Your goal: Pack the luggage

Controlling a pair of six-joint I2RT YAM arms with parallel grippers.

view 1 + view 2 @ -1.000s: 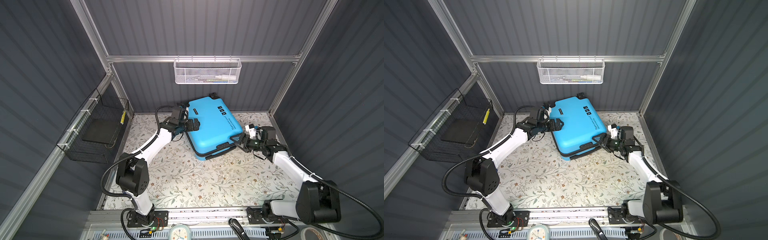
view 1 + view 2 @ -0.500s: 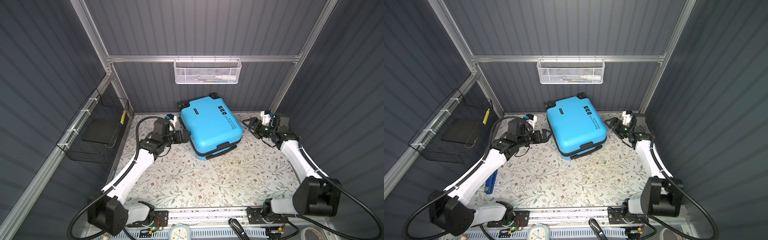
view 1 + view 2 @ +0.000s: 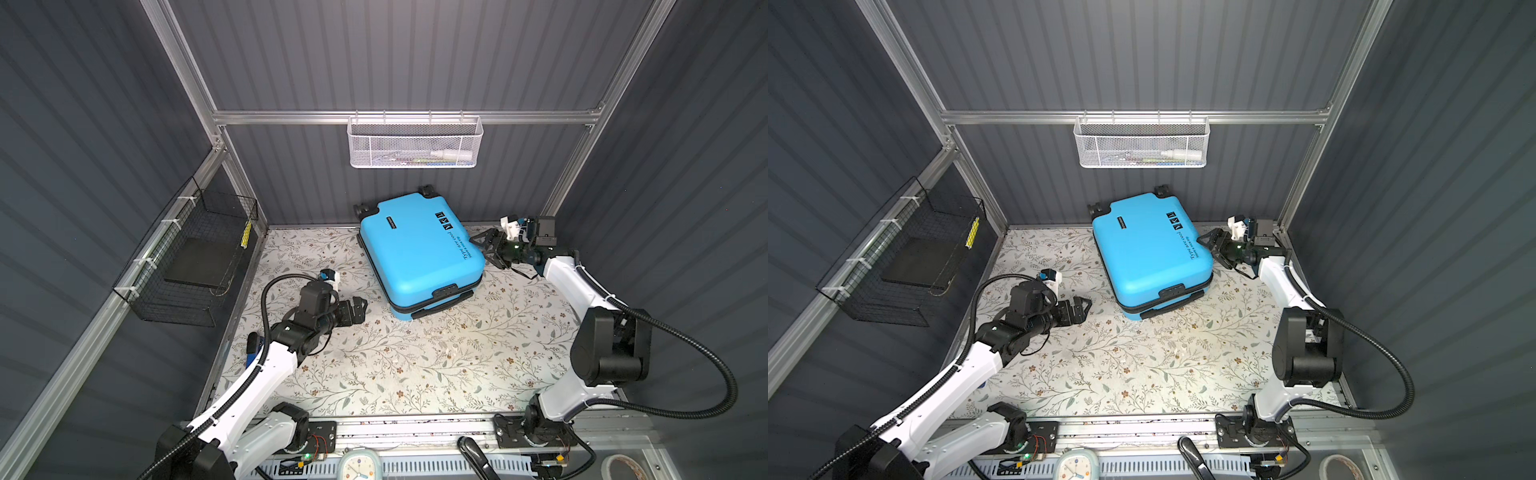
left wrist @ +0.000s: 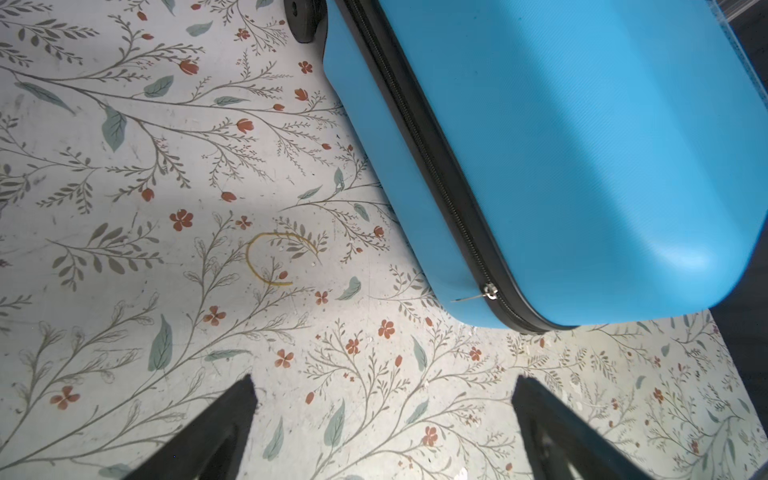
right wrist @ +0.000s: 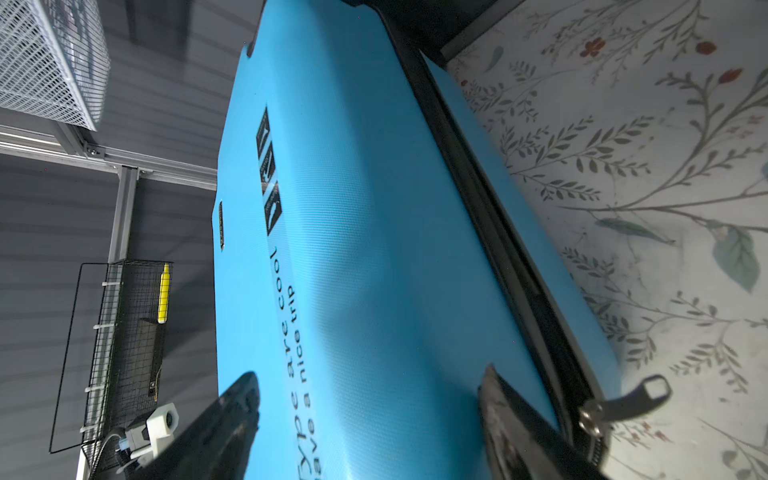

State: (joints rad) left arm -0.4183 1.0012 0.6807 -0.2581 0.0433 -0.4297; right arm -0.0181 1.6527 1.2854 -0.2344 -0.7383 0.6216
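A: Light pours down from overhead in both top views. The floral desk [image 3: 415,365] is bright, the ribbed walls [image 3: 374,62] dim and murky.
B: Left wrist view, there's a soft sheen on the suitcase [image 4: 681,257] at its rounded corner, and grey shadow lies across the desk beside it.
A: Right wrist view, the fingers [image 5: 226,424] are badly out of focus!
B: And the frame posts [image 3: 183,62] lean outward at the edges.

walls [image 3: 415,54]: dark ribbed grey; floor [image 3: 415,365]: pale floral; frame [image 3: 291,117]: aluminium
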